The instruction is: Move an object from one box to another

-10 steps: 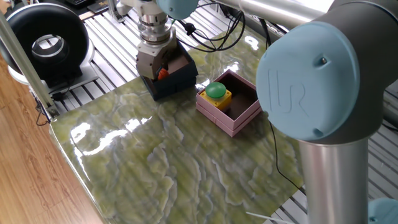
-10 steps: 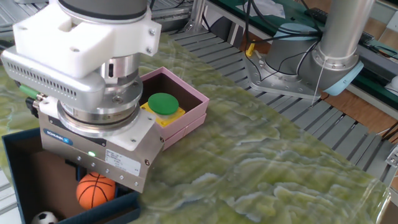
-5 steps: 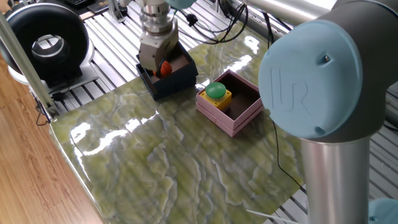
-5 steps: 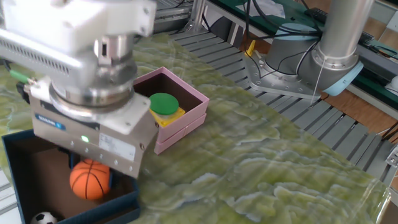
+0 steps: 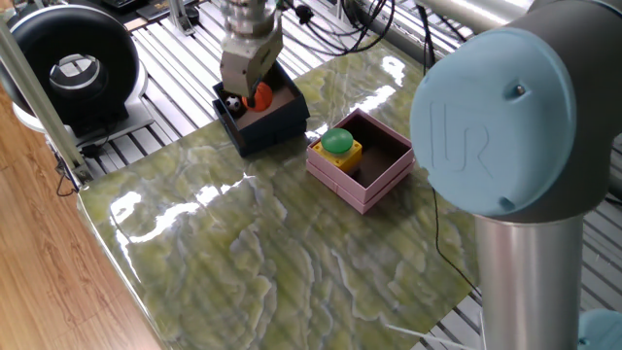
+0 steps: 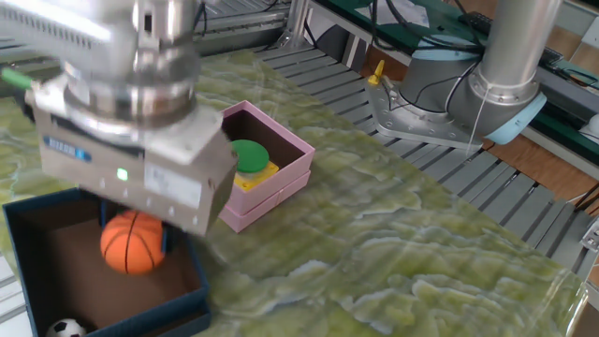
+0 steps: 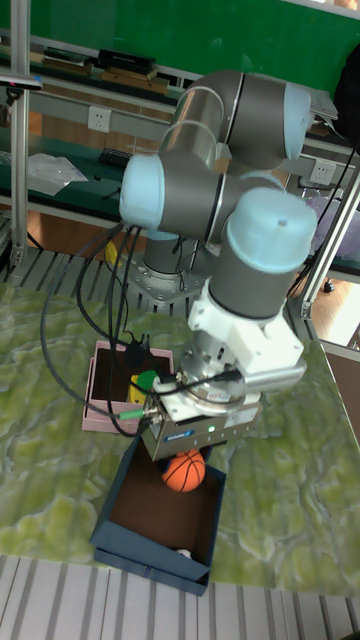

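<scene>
My gripper (image 5: 251, 90) is shut on a small orange basketball (image 5: 261, 96) and holds it just above the dark navy box (image 5: 277, 124) at the back of the table. The other fixed view shows the basketball (image 6: 134, 245) hanging under the gripper (image 6: 134, 227) over the navy box (image 6: 140, 314), where a tiny soccer ball (image 6: 65, 328) lies in a corner. The pink box (image 5: 381, 185) stands to the right and holds a yellow block with a green button (image 5: 337, 144). In the tall view the basketball (image 7: 184, 470) hangs above the navy box (image 7: 150, 555), beside the pink box (image 7: 95, 415).
A black round device (image 5: 73, 68) stands on the slatted metal surface at the far left. The arm's large blue-capped joint (image 5: 496, 126) fills the right foreground. The robot base (image 6: 505, 84) and cables (image 6: 412, 89) lie beyond the green marbled tabletop (image 5: 253, 253).
The gripper has risen out of the navy box with the orange basketball held in it. The soccer ball and the pink box's contents have not moved.
</scene>
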Motion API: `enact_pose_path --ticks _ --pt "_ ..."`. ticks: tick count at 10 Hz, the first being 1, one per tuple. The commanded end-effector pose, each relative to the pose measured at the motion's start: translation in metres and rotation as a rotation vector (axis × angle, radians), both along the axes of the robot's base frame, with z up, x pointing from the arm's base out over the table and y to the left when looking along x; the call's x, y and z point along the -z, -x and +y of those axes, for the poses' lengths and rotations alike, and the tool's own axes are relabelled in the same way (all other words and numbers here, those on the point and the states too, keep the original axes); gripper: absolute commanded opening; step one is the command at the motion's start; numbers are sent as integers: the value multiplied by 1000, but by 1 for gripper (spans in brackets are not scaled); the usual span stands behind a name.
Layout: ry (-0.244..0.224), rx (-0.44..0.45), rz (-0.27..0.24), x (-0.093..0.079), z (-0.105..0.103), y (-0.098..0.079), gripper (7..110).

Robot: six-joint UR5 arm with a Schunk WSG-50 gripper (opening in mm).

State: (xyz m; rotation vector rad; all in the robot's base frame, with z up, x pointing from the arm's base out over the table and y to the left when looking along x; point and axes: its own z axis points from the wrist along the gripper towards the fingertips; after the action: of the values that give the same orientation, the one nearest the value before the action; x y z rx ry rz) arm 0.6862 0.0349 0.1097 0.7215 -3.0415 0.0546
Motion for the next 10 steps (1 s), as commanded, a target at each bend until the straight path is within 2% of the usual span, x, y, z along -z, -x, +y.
enact_pose_path --ticks 1,3,5,7,10 --pt "-19 16 -5 -41 -4 12 7" --pt "-36 28 -2 -60 -7 22 7" --pt "-54 33 12 -69 -11 41 7" --pt "-68 33 20 -69 -22 58 7" --pt "-83 28 28 -61 -37 80 7"
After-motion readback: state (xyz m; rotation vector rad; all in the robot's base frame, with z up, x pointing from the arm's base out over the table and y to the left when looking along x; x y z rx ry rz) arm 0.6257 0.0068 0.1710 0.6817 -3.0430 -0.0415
